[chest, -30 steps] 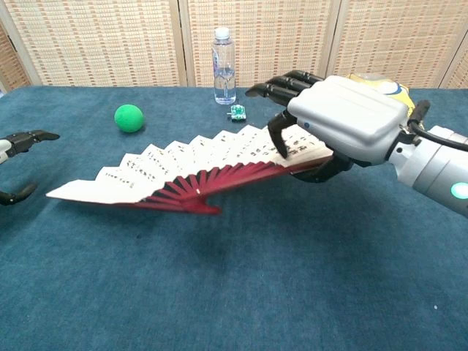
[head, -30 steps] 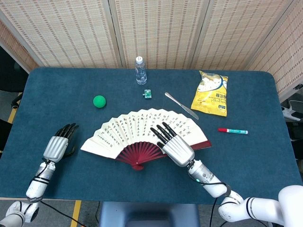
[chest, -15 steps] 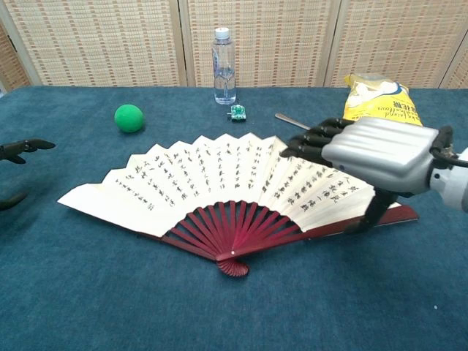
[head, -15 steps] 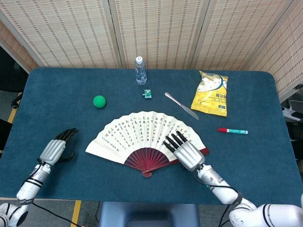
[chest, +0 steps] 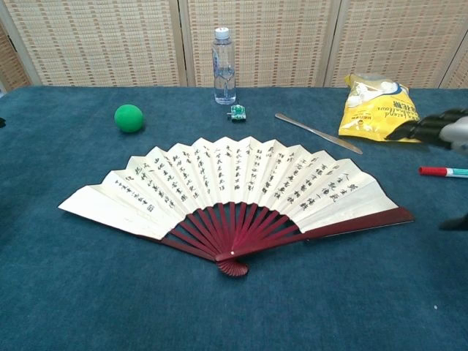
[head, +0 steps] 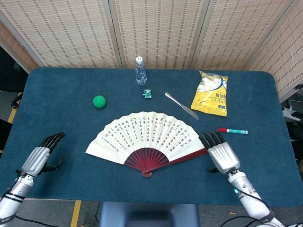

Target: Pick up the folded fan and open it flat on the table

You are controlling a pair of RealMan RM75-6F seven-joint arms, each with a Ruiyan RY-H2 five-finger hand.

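Fan (head: 147, 139): spread fully open, lying flat mid-worktop (head: 71, 90), red ribs toward the robot. Right hand (head: 220, 152): released, fingers apart, just beside the fan's right end rib, holding nothing. Left hand (head: 40, 157): empty, fingers loosely spread, well apart at worktop's left edge.

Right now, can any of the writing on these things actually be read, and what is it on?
Fan: columns of black brush characters, too small to read.
Snack bag: dark characters on the yellow front, too blurred to read.
Bottle: no readable label.
Marker: no readable print.
Nothing here can be quoted as it reads.
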